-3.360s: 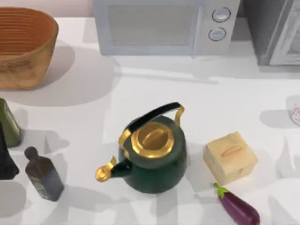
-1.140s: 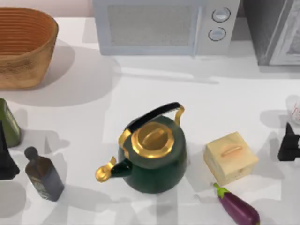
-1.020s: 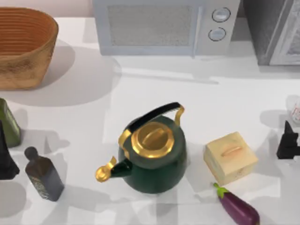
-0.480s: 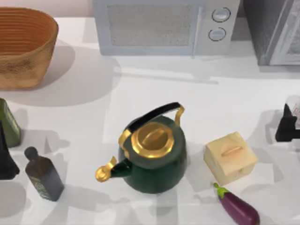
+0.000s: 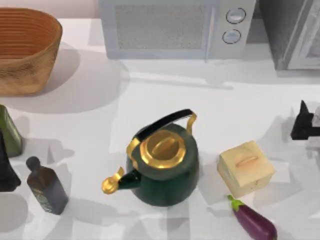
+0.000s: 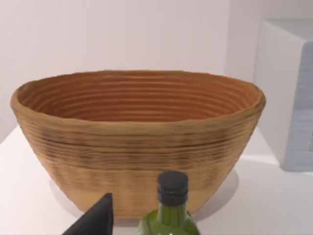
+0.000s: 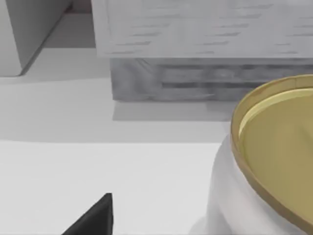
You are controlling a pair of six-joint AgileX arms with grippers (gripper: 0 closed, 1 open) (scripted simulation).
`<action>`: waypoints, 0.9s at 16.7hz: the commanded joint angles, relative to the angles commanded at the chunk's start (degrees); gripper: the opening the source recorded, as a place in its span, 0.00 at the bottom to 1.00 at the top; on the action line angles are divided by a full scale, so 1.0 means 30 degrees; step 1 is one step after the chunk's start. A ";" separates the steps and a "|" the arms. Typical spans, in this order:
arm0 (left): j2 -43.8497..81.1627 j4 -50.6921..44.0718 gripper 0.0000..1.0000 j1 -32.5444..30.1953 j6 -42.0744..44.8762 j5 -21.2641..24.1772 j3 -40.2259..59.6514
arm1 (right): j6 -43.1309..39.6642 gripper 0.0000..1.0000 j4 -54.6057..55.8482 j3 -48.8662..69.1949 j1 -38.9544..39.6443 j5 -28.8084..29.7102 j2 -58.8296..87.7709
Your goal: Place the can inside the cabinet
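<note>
Right claw (image 5: 303, 125) at far right edge of tabletop (image 5: 200, 100), right beside can (image 7: 264, 161). Can sits upright on tabletop, gold lid up, not lifted. Cannot tell if claw apart or together. Cabinet (image 5: 292, 32) at far right corner, well behind can. Left claw (image 5: 6, 165) parked at left edge by green bottle (image 6: 168, 215); its state unclear too. Still to do: grab can, lift, put in cabinet.

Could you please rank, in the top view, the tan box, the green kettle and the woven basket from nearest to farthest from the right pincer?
From the right pincer at the table's right edge:
1. Tan box, just left of it and nearer the front.
2. Dark green kettle with gold lid, mid-table.
3. Woven brown basket, far left corner at the back.
</note>
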 joint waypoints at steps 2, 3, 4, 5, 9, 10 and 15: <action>0.0000 0.0000 1.00 0.0000 0.0000 0.0000 0.0000 | -0.0001 1.00 -0.0227 0.0256 -0.0005 -0.0005 0.0031; 0.0000 0.0000 1.00 0.0000 0.0000 0.0000 0.0000 | -0.0001 1.00 -0.0293 0.0330 -0.0007 -0.0005 0.0040; 0.0000 0.0000 1.00 0.0000 0.0000 0.0000 0.0000 | -0.0001 1.00 -0.0317 0.0357 -0.0008 -0.0005 0.0043; 0.0000 0.0000 1.00 0.0000 0.0000 0.0000 0.0000 | -0.0001 1.00 -0.0317 0.0357 -0.0008 -0.0005 0.0043; 0.0000 0.0000 1.00 0.0000 0.0000 0.0000 0.0000 | -0.0001 0.92 -0.0317 0.0357 -0.0008 -0.0005 0.0043; 0.0000 0.0000 1.00 0.0000 0.0000 0.0000 0.0000 | -0.0001 0.85 -0.0317 0.0357 -0.0008 -0.0005 0.0043; 0.0000 0.0000 1.00 0.0000 0.0000 0.0000 0.0000 | -0.0001 0.47 -0.0317 0.0357 -0.0008 -0.0005 0.0043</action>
